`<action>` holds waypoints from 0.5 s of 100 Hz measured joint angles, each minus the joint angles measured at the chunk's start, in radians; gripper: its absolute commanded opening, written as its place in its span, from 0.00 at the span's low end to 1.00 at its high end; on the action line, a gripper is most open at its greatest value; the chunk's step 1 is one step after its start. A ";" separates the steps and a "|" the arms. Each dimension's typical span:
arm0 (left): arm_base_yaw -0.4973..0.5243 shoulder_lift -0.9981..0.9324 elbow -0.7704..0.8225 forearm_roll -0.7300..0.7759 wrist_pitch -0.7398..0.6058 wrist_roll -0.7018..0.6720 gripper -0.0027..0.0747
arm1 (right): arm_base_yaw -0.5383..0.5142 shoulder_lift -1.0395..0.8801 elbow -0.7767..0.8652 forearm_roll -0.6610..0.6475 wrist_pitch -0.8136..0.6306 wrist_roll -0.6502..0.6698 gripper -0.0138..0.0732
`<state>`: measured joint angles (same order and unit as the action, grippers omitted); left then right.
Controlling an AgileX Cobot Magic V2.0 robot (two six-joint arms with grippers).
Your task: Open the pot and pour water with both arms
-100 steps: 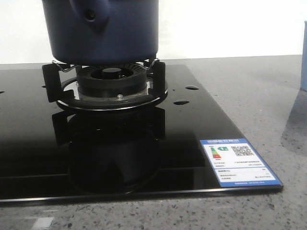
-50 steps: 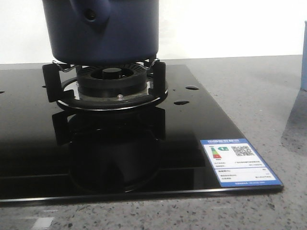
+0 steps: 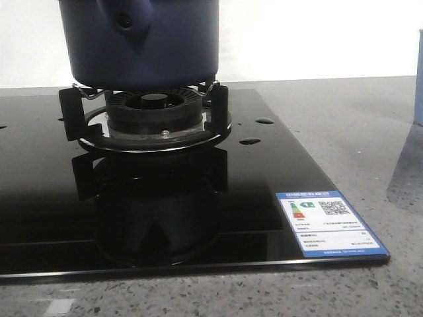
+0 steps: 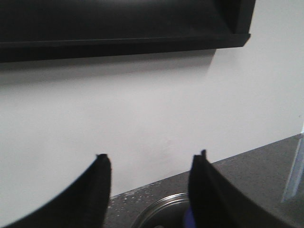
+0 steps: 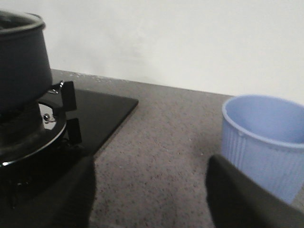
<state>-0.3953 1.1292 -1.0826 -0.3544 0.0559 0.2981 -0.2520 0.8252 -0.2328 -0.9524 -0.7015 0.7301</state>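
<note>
**Pot on the burner, both claws spread and empty**

Nothing in the front view has moved since the earlier frames: pot, hob and label sit exactly where they were.

Largest is the grey speckled countertop, running back to a white wall. On it lies the glossy black glass hob, with a blue-and-white energy label stuck at its near right corner. The navy-blue pot stands upright on the black pan supports of the gas burner, its pointed handle mount with the dark round hole facing the camera. Its top is cut off in the front view.

To the right of the hob, apart from it, a pale blue ribbed cup stands upright on the counter.

The left gripper hangs above the pot facing the wall, its fingers spread wide with only a metal rim and a patch of blue between them. The right gripper sits low over the counter between hob and cup, fingers likewise wide apart, gripping nothing.
</note>
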 measured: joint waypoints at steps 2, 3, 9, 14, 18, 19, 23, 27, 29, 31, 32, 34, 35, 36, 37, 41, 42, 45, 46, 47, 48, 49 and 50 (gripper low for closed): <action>0.012 -0.009 0.000 0.002 0.009 0.000 0.08 | 0.000 0.000 -0.006 0.000 -0.007 0.000 0.24; 0.016 -0.012 0.000 0.002 0.012 0.000 0.04 | 0.000 0.000 -0.007 0.000 -0.014 0.000 0.19; 0.048 -0.041 0.000 0.007 0.034 0.000 0.01 | 0.000 0.000 -0.023 0.000 -0.052 0.000 0.08; 0.071 -0.065 0.000 0.018 0.044 0.000 0.01 | 0.000 0.000 -0.041 -0.002 -0.090 0.000 0.09; 0.089 -0.086 0.000 0.029 0.054 0.000 0.01 | 0.000 0.000 -0.057 -0.004 -0.111 0.000 0.09; 0.091 -0.090 0.002 0.031 0.055 0.000 0.01 | 0.000 0.000 -0.065 -0.004 -0.118 0.000 0.09; 0.107 -0.112 0.002 0.046 0.064 0.000 0.01 | 0.000 0.000 -0.090 -0.004 -0.130 0.006 0.09; 0.122 -0.135 0.002 0.061 0.074 0.000 0.01 | 0.000 0.000 -0.113 -0.004 -0.134 0.021 0.09; 0.129 -0.142 0.002 0.070 0.076 0.000 0.01 | 0.000 0.000 -0.128 -0.004 -0.134 0.037 0.09; 0.133 -0.154 0.002 0.079 0.081 0.000 0.01 | 0.000 0.000 -0.144 -0.004 -0.134 0.056 0.09; 0.138 -0.162 0.002 0.086 0.085 0.000 0.01 | 0.002 0.000 -0.149 -0.004 -0.134 0.070 0.09; 0.145 -0.173 0.002 0.094 0.087 0.000 0.01 | 0.001 0.000 -0.166 0.001 -0.132 0.084 0.09; 0.147 -0.177 0.002 0.101 0.087 0.000 0.01 | 0.001 0.000 -0.177 0.001 -0.131 0.099 0.09; 0.151 -0.181 0.004 0.105 0.087 0.000 0.01 | 0.001 0.000 -0.182 0.003 -0.131 0.106 0.09; 0.153 -0.189 0.006 0.112 0.087 0.000 0.01 | 0.001 0.000 -0.193 0.006 -0.131 0.121 0.09; 0.166 -0.216 0.016 0.131 0.087 0.000 0.01 | 0.001 0.000 -0.220 0.012 -0.126 0.150 0.09; 0.168 -0.221 0.018 0.139 0.087 0.000 0.01 | 0.001 0.000 -0.230 0.012 -0.126 0.159 0.09; 0.177 -0.240 0.032 0.152 0.085 0.000 0.01 | 0.001 -0.004 -0.249 0.014 -0.126 0.174 0.09; 0.181 -0.251 0.036 0.159 0.083 0.000 0.01 | 0.001 -0.004 -0.253 0.017 -0.126 0.179 0.09; 0.183 -0.256 0.039 0.162 0.083 0.000 0.01 | 0.001 -0.006 -0.262 0.017 -0.126 0.181 0.09; 0.187 -0.267 0.047 0.165 0.079 0.000 0.01 | 0.001 -0.010 -0.265 0.017 -0.126 0.182 0.09; 0.188 -0.273 0.052 0.172 0.077 0.000 0.01 | 0.001 -0.013 -0.272 0.019 -0.126 0.187 0.09; 0.192 -0.278 0.061 0.175 0.075 0.000 0.01 | 0.001 -0.015 -0.275 0.019 -0.126 0.189 0.09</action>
<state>-0.2031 0.8508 -1.0220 -0.1794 0.1312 0.2981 -0.2514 0.8099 -0.5077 -0.9334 -0.8276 0.9192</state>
